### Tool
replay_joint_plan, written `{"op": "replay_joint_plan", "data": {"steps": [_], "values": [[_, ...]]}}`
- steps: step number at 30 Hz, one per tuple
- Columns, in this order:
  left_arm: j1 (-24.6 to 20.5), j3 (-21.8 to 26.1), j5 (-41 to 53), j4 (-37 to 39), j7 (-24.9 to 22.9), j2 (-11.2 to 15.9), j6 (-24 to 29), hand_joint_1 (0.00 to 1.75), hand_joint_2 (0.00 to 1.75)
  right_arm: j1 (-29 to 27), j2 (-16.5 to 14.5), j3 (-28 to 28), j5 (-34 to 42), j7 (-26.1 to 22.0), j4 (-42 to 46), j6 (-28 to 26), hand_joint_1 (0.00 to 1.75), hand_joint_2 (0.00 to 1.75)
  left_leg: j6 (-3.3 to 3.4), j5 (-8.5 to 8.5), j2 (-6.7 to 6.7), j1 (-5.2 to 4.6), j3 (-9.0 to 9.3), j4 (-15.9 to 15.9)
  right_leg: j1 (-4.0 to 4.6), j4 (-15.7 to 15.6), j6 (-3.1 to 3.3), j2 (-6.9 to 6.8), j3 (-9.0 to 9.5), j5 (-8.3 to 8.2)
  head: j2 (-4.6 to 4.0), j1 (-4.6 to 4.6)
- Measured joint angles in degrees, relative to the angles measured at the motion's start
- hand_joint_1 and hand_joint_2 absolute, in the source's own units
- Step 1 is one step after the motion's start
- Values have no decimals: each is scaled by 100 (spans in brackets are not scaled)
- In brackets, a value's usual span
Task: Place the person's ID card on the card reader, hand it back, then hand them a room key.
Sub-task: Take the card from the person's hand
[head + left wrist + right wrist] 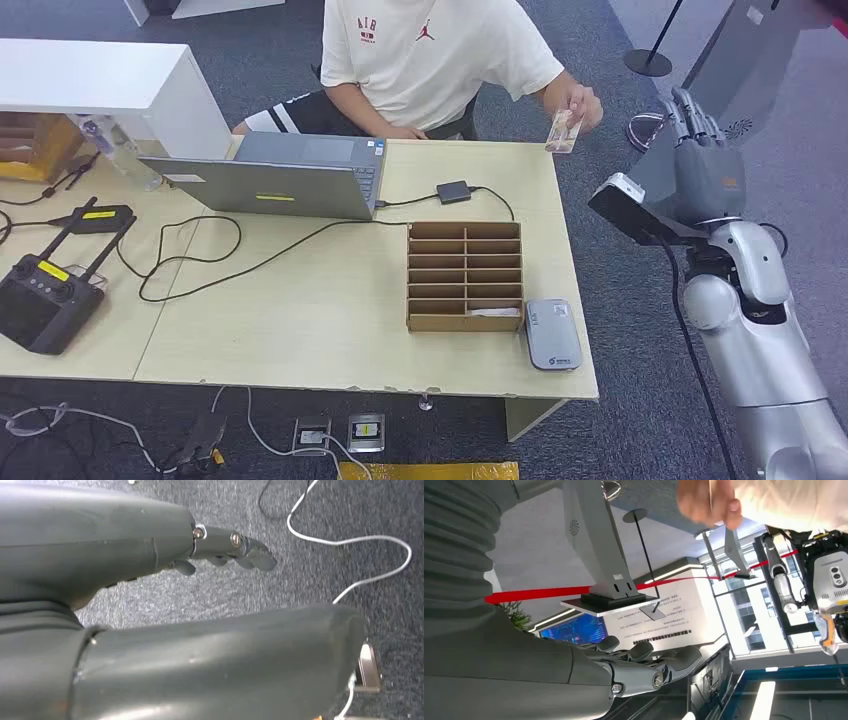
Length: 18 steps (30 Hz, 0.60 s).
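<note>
Head view looks down on a pale wooden surface [300, 330] carrying a brown cardboard slotted organiser [465, 275], the landmark here. Just beside the organiser's near right corner lies the flat grey card reader [553, 334], touching nothing else. One light-coloured card [494, 312] rests in the organiser's nearest right compartment. Beyond the organiser, past the far right corner of the surface, a person in a cream T-shirt [430, 50] holds the small pale ID card [563, 131] pinched in one hand [577, 103]. Well to the right of the organiser, off the surface, the robot's right hand [700, 150] is raised with its fingers straight and apart, released and holding nothing. An open grey laptop [275, 175] sits to the organiser's far left.

Right wrist view adds the person's hand [709, 502] above the empty dark fingers [664, 665]. Left wrist view shows the left hand [220, 550] over dark carpet [320, 575], fingers loosely extended, grasping nothing.
</note>
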State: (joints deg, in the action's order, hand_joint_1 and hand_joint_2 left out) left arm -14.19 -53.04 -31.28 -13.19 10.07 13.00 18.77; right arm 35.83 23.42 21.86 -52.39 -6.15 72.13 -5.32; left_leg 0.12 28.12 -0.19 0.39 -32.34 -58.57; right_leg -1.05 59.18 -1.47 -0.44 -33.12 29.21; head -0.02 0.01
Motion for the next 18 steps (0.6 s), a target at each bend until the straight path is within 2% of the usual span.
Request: {"op": "replay_joint_plan", "data": {"steps": [18], "values": [[9, -8, 0, -12, 23, 11, -23, 0, 0, 64, -106, 72, 1, -23, -383, -73, 0, 175, 0, 0, -1, 0, -1, 0, 0, 0, 0, -1, 0, 0, 0, 0]]}}
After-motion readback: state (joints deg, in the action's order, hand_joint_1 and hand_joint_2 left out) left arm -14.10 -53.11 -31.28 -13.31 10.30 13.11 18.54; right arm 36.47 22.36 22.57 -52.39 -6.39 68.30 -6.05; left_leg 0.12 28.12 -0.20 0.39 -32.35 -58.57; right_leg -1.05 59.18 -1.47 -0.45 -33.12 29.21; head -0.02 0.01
